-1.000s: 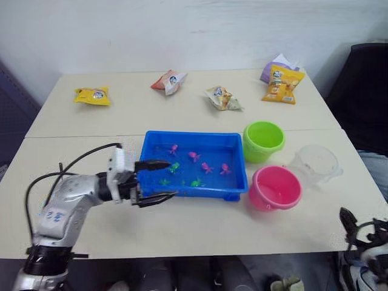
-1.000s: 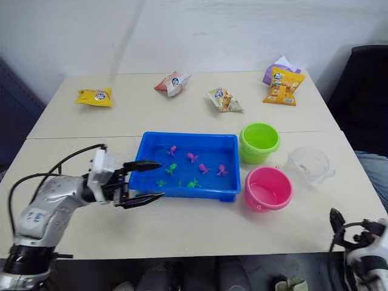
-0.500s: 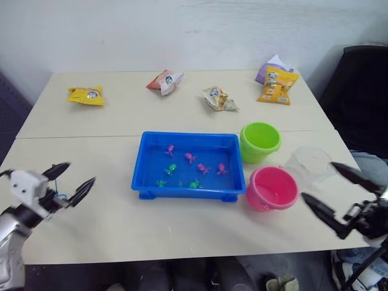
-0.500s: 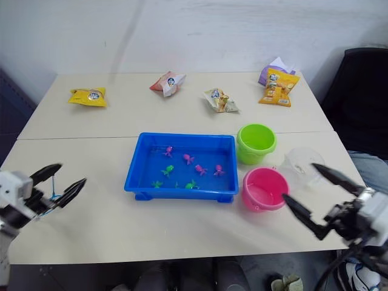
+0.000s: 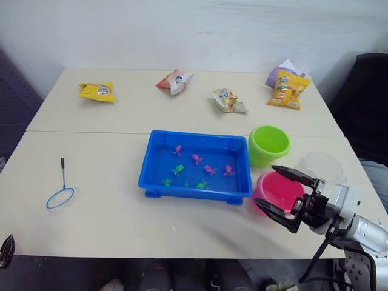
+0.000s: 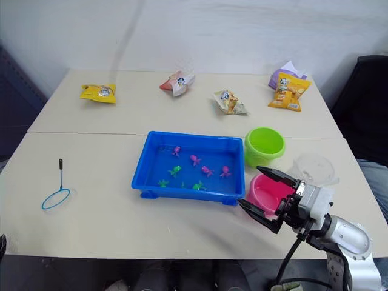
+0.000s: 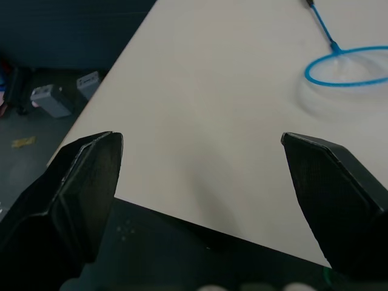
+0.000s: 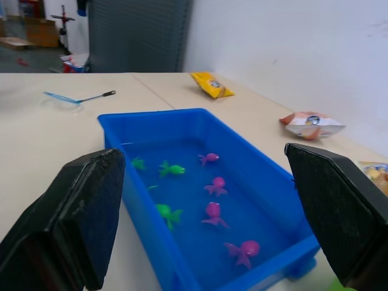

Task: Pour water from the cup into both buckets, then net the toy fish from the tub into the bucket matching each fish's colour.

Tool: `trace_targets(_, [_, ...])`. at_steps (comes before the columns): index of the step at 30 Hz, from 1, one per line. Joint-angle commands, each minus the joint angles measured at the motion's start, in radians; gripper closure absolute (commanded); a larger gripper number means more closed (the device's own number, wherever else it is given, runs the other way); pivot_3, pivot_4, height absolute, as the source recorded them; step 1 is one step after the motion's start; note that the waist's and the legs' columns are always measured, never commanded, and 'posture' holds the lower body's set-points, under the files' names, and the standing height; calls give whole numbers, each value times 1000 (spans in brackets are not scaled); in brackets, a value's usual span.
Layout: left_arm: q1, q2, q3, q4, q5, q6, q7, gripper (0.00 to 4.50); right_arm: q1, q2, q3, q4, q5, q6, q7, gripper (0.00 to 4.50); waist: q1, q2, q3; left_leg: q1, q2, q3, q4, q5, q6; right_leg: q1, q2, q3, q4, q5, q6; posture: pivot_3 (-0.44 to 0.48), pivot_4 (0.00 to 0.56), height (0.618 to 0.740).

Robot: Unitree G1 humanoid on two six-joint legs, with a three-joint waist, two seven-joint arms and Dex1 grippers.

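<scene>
The blue tub (image 5: 194, 134) sits mid-table with water and several pink fish (image 5: 197, 159) and green fish (image 5: 177, 170) in it. Right of it stand the lime green bucket (image 5: 268, 144) and, nearer me, the pink bucket (image 5: 280, 189). The clear cup (image 5: 322, 165) stands upright right of the pink bucket. My right gripper (image 5: 265, 186) is open and empty, hovering at the pink bucket beside the tub's near right corner. The net (image 5: 60, 197) lies flat on the table at the left. My left gripper (image 7: 200, 139) is open and empty at the table's near left edge, short of the net (image 7: 348, 65).
Several snack packets lie along the far side: a yellow one (image 5: 97, 91), a red and white one (image 5: 176, 80), a pale one (image 5: 227, 100) and an orange one (image 5: 286, 90). A black chair (image 5: 370, 103) stands beyond the right edge.
My left arm has pulled back to the table's near left edge, and the net now lies alone on the table. My right gripper has moved left to the pink bucket. The camera shifted.
</scene>
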Motion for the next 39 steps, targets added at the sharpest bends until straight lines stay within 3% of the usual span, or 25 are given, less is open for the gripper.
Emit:
trace_targets(1, [-104, 70, -39, -128, -24, 200, 130, 0, -20, -30, 15, -15, 51, 6, 66, 19, 9, 0, 0, 0, 0, 0, 0, 0, -1, 0, -1, 0, 1, 0, 0, 0, 150, 740])
trace_targets(7, [-322, 201, -174, -141, 12, 524, 239, 0, -67, -52, 18, -21, 58, 34, 67, 19, -1, 0, 0, 0, 0, 1, 0, 2, 0, 0, -1, -2, 1, 2, 3, 0, 150, 740])
trace_targets(14, [-677, 251, -357, 134, 76, 696, 308, 0, -75, -61, 17, -53, 17, 54, 13, 19, -14, 1, 0, -1, 0, 1, 1, 4, -2, -1, -1, -6, 3, 2, 4, 0, 150, 740])
trace_targets(20, [-771, 229, -421, 337, 127, 701, 325, 0, -54, -57, -7, -99, 26, 96, -73, 19, -19, 0, 0, -1, 0, 2, 1, 7, -8, -2, -1, -8, 5, 3, 4, 0, 150, 740])
trace_targets(26, [-757, 214, -405, 363, 117, 732, 315, 0, -25, -81, -29, -155, 25, 121, -112, 19, -16, -1, -1, -1, 0, 1, 2, 7, -9, -2, -2, -9, 7, 3, 4, 0, 150, 740])
trace_targets(29, [-730, 224, -424, 369, 114, 782, 273, 810, -33, -80, -20, -164, 21, 124, -120, 0, -17, -1, -1, 0, 0, 2, 2, 8, -9, -2, -2, -9, 8, 3, 4, 0, 150, 740])
trace_targets(37, [-688, 211, -340, 384, 115, 769, 278, 4456, -82, -82, -1, -149, 18, 152, -137, 0, -24, 1, -1, 3, 0, 4, 1, 8, -9, -2, -1, -9, 10, 2, 4, 0, 150, 740])
trace_targets(39, [-689, 210, -312, 376, 119, 711, 282, 4488, -98, -85, 0, -148, 17, 162, -141, 0, -24, 1, -1, 3, 0, 4, 1, 8, -9, -2, -1, -9, 10, 2, 3, 0, 150, 740])
